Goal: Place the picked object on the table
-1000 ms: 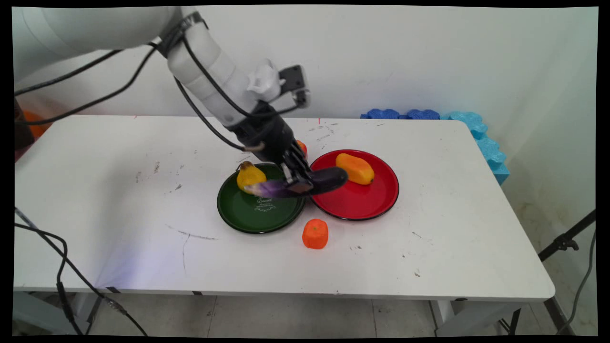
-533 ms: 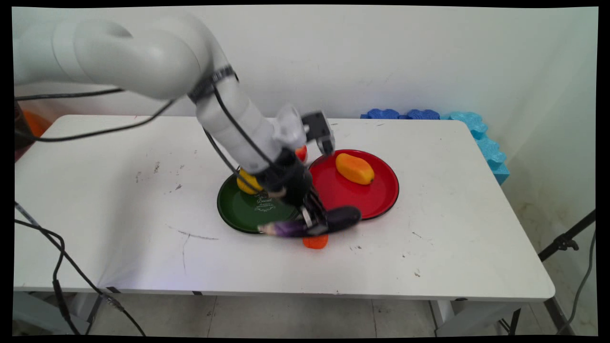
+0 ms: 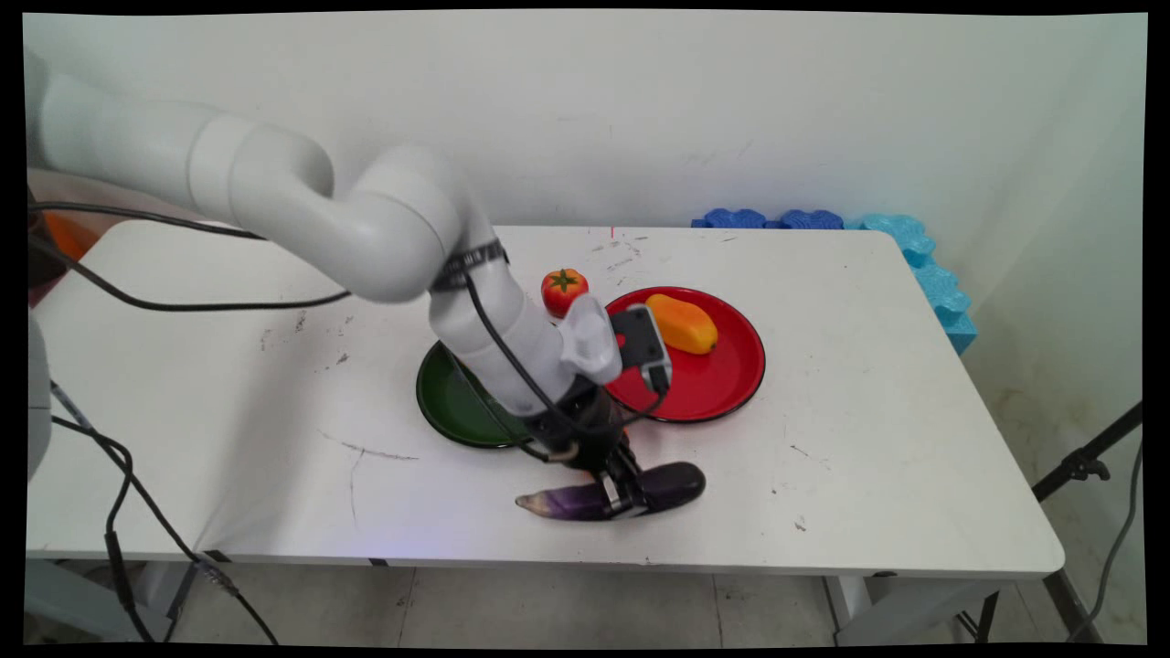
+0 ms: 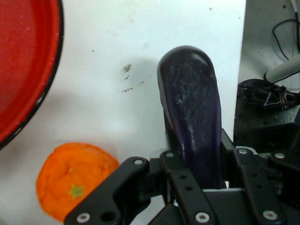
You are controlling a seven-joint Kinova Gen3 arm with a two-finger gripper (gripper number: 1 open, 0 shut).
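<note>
My gripper (image 3: 626, 498) is shut on a dark purple eggplant (image 3: 672, 482), which lies crosswise low over the table near its front edge. In the hand view the eggplant (image 4: 192, 112) stands up between the fingers, its rounded end pointing away. An orange fruit (image 4: 75, 185) lies on the table just beside the gripper; in the main view the arm hides it. The red plate (image 3: 722, 384) with an orange-yellow mango (image 3: 681, 323) on it is behind the gripper, and its rim (image 4: 44, 89) shows in the hand view.
A green plate (image 3: 443, 402) lies left of the red one, half hidden by the arm. A red tomato (image 3: 564, 290) sits behind the plates. Blue foam pieces (image 3: 914, 260) line the table's far right corner. The table's front edge (image 3: 640, 562) is close below the eggplant.
The arm has carried the eggplant from above the two plates toward the near edge of the table and lowered it. The arm now hides the orange fruit and the yellow pear.
</note>
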